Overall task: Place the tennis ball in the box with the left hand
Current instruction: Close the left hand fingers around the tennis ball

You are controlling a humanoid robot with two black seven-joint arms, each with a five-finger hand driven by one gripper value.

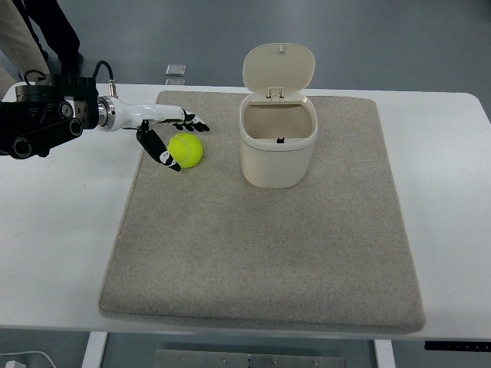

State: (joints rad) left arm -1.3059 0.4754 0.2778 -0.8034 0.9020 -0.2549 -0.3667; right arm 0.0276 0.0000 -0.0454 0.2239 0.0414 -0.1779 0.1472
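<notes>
Ball (pixel 186 149): you see it, yellow-green, resting on the grey mat (pixel 261 253) near the mat's far left corner, well apart from the box (pixel 278 157). Left hand (pixel 165 134): your arm enters from the picture's left edge, its dark forearm above the white worktop (pixel 54 230) and its white wrist reaching over the mat's edge. The fingers are spread and bracket the ball, one set extending along the ball's far side, the thumb angling down past its near left side. You cannot tell whether the fingertips touch the ball; the hand has not closed on it, so it is released and holds nothing. Box: cream, round-cornered, upright on the mat right of the ball, its hinged lid (pixel 279 67) tipped back and open, showing the hollow inside. A small grey object (pixel 176 70) lies on the floor beyond the worktop's far edge. At the top left corner you see part of a person's legs (pixel 38 31).
</notes>
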